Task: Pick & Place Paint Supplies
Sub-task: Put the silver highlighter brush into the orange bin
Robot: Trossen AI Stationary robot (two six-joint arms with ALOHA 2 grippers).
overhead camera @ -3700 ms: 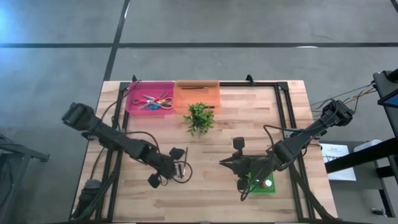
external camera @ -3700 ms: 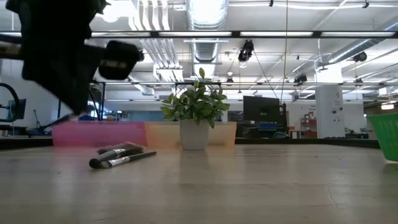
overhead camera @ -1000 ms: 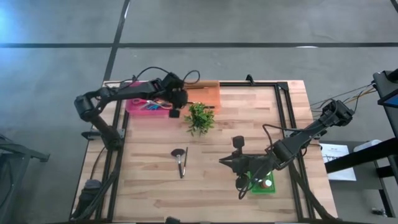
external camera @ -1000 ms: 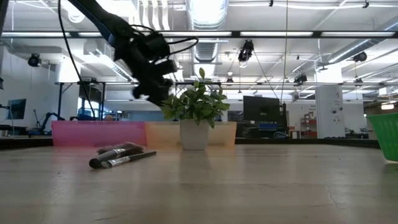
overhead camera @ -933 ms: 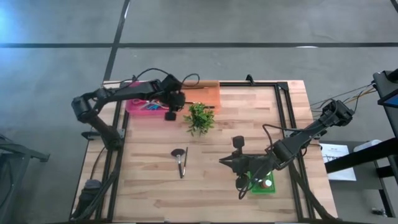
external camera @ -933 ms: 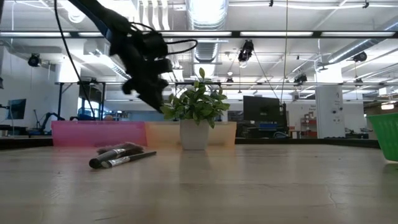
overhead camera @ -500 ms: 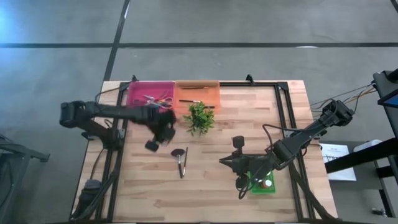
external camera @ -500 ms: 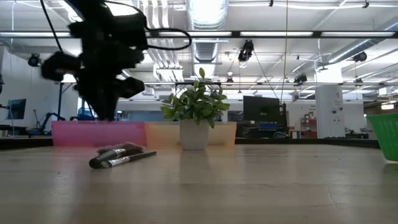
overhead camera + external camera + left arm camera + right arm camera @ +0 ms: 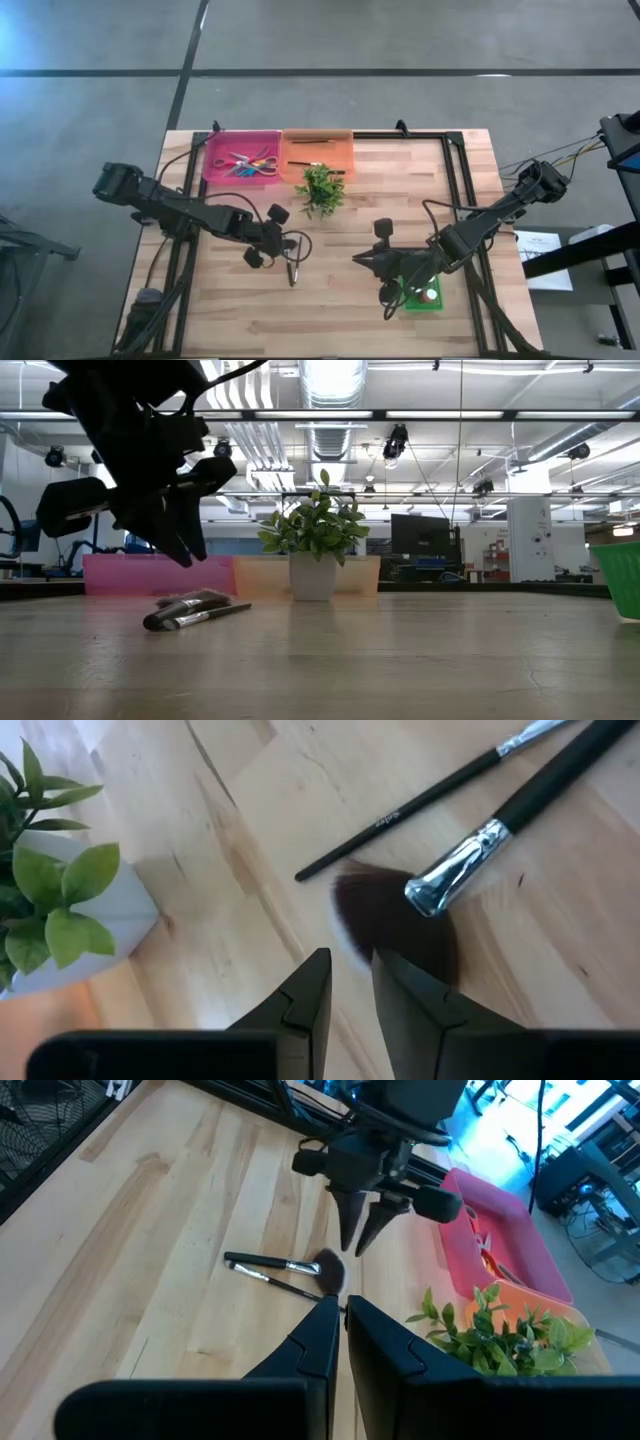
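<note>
Two dark-handled brushes (image 9: 291, 262) lie side by side on the wooden table, left of its middle. One is thin (image 9: 430, 795); the other has a fluffy brown head (image 9: 395, 925) and a silver ferrule. My left gripper (image 9: 350, 975) hovers just above the fluffy head, pointing steeply down, its fingers a narrow gap apart with nothing between them; it also shows in the high view (image 9: 283, 243) and the low view (image 9: 190, 555). My right gripper (image 9: 342, 1320) waits shut and empty above the table's right half (image 9: 360, 262).
A pink bin (image 9: 240, 155) with coloured tools and an orange bin (image 9: 318, 150) holding a dark brush stand at the far edge. A potted plant (image 9: 320, 188) stands just in front of them. A green bin (image 9: 425, 296) with a small bottle sits under the right arm.
My left gripper has swung from above the bins at the far edge toward the table's near edge and down, rolling as it went. It now hangs over the fluffy brush head. The brushes have not moved.
</note>
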